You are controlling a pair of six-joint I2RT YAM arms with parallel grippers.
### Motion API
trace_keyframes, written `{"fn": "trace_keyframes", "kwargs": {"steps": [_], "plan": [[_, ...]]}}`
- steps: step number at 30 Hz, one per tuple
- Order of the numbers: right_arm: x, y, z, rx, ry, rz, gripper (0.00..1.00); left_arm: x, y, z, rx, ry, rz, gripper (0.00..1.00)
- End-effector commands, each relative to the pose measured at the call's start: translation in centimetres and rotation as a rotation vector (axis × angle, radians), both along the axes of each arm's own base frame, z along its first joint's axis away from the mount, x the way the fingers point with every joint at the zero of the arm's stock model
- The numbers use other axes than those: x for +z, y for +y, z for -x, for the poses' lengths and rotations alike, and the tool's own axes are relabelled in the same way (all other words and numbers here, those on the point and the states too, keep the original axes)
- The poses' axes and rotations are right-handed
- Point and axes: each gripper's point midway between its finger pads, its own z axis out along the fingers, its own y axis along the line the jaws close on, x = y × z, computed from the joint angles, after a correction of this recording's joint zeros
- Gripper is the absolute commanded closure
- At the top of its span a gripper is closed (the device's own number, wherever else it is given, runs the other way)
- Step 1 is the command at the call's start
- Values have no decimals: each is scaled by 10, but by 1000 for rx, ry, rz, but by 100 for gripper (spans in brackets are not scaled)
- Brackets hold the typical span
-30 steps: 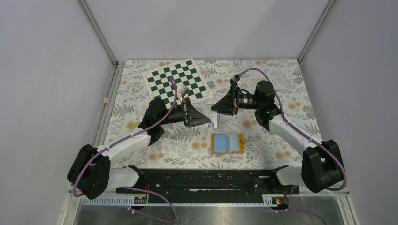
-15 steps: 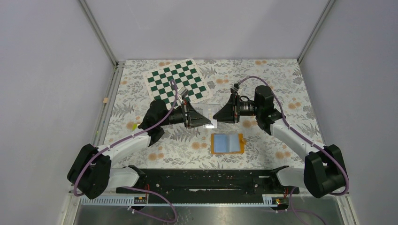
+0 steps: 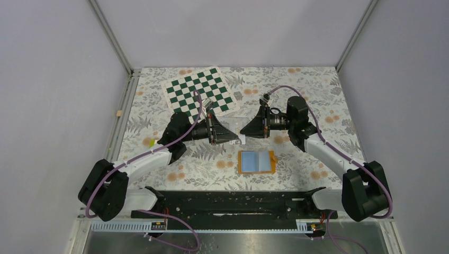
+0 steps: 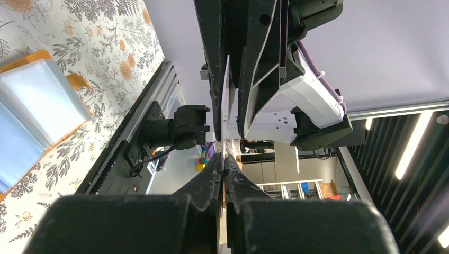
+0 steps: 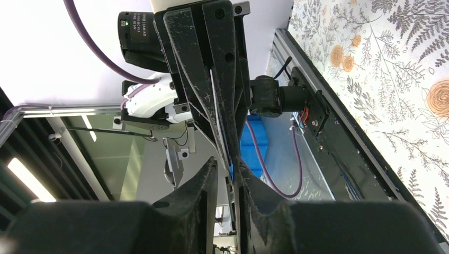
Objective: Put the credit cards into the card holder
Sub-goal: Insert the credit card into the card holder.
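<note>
Left pincer (image 4: 223, 159) pinches a white card (image 4: 227, 100); right pincer (image 5: 226, 163) slightly parted around it, over floral tablecloth (image 3: 212, 164), grey walls (image 3: 238, 32)

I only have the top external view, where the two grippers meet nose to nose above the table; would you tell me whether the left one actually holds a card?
Observer: Yes. The left wrist view shows the left gripper shut on a thin pale card, seen edge-on.
Operator: Thank you. Is the right one gripping it too?
Observer: Not fully, it seems. The right gripper has a finger on either side of the card's far end, with a gap showing beside the card.
</note>
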Motion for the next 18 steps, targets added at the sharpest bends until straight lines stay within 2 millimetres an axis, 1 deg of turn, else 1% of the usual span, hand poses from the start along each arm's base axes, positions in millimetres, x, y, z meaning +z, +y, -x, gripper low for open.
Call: {"fn": "trace_keyframes", "kwargs": {"steps": [1,4,6,7,8,10,11,13,15,16,17,18], "plan": [[17,4,3,47,-50,-59,79,6,-1,2,-13,-53,26,98],[13,5,4,56,-45,-55,91,5,-1,2,-17,-52,24,97],[11,5,4,61,-42,-53,99,4,-1,2,-23,-53,25,94],[10,5,4,63,-41,-52,100,4,-1,3,-23,-50,24,91],[8,5,5,64,-40,-49,100,4,-1,3,-23,-54,24,87],[4,5,5,64,-42,-33,100,1,0,2,-13,-55,14,73],[-1,4,6,61,-41,-13,100,-1,1,0,4,-56,2,63],[-19,-1,9,53,-43,62,100,-9,3,-4,39,-59,-42,42],[-40,-9,12,34,-50,170,100,-18,8,-9,92,-74,-101,25],[-50,-14,14,29,-60,225,100,-24,11,-11,116,-72,-138,10],[-58,-20,14,18,-64,275,100,-32,14,-13,137,-67,-176,2],[-65,-26,14,2,-74,313,100,-38,17,-15,160,-63,-212,1]]}}
